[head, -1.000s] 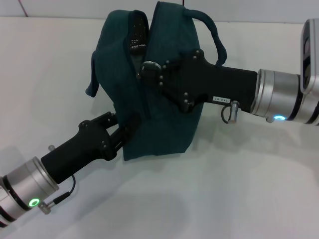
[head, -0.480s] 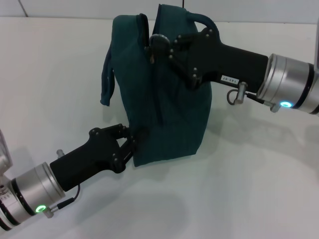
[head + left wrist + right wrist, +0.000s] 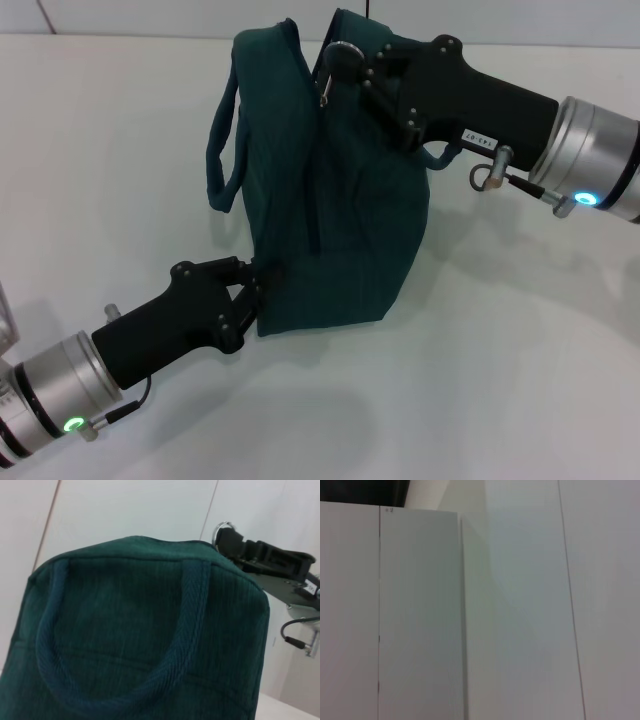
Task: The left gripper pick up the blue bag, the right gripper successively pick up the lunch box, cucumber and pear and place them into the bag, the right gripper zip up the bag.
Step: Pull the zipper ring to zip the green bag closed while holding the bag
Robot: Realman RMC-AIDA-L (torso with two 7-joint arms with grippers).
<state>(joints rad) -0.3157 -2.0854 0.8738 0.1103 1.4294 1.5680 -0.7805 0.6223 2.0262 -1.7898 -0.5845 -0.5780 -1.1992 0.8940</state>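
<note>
I am zipping the bag (image 3: 335, 210), the closing step. My left gripper (image 3: 250, 290) is pinching the bag's lower corner with its fingers. My right gripper (image 3: 335, 70) is at the bag's top edge, fingers pressed on the metal zipper pull (image 3: 326, 92). Next, I judge, the pull needs drawing along the seam to its end. The dark teal fabric bag is standing upright on the counter (image 3: 520, 340), handles (image 3: 195, 615) drooping.

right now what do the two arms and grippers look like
Both grippers, left gripper and right gripper, are matte black with bolted linkages, on silver wrist cuffs. The left cuff has a green ring light, the right a blue one, plus a small white label and thin black cable.
</note>
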